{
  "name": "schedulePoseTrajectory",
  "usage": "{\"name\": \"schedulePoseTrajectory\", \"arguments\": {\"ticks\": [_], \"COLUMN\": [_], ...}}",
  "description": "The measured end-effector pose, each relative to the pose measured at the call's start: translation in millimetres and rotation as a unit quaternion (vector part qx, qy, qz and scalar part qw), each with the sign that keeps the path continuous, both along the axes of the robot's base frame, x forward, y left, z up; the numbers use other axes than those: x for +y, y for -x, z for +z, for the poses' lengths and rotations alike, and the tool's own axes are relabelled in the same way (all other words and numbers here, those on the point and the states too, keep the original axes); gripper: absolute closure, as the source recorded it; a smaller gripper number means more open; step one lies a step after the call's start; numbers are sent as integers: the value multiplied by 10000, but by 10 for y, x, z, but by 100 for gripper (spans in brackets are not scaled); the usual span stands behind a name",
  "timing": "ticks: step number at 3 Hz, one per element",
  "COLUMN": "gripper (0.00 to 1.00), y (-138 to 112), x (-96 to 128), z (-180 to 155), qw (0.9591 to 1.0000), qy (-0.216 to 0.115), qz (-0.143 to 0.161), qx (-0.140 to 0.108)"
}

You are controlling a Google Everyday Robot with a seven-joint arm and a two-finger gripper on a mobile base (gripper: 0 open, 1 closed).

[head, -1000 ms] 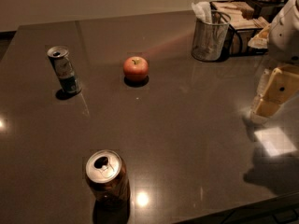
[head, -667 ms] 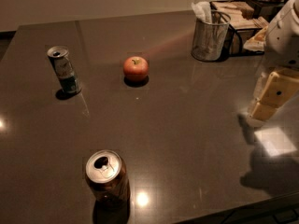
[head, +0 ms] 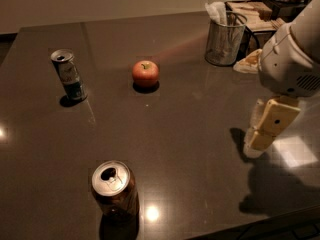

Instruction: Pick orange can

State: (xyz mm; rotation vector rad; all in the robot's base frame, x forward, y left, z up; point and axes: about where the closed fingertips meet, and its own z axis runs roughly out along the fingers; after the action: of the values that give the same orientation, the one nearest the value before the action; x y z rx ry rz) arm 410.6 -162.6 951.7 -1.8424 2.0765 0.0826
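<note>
The orange can (head: 114,188) stands upright near the table's front edge at the lower left, dark orange-brown with a silver pull-tab top. My gripper (head: 268,126) hangs from the white arm at the right side of the table, pointing down well above the surface. It is far to the right of the orange can, with nothing seen in it.
A slim white-and-green can (head: 69,75) stands at the left. A red apple (head: 145,73) sits mid-table. A mesh cup with napkins (head: 225,39) stands at the back right, with a wooden tray (head: 255,14) behind it. The dark table (head: 190,134) ends just below the orange can.
My arm and gripper have moved a little left and toward the front of the table. The cans and the apple have not moved.
</note>
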Motion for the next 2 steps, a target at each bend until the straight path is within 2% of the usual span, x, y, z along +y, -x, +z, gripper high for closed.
{"name": "schedulePoseTrajectory", "arguments": {"ticks": [1,2], "gripper": [0,0], "y": [122,255], "x": [251,489], "z": [-171,-281], "qw": [9987,9943], "qy": [-337,-822], "qz": [364,639], "qx": [120,214]}}
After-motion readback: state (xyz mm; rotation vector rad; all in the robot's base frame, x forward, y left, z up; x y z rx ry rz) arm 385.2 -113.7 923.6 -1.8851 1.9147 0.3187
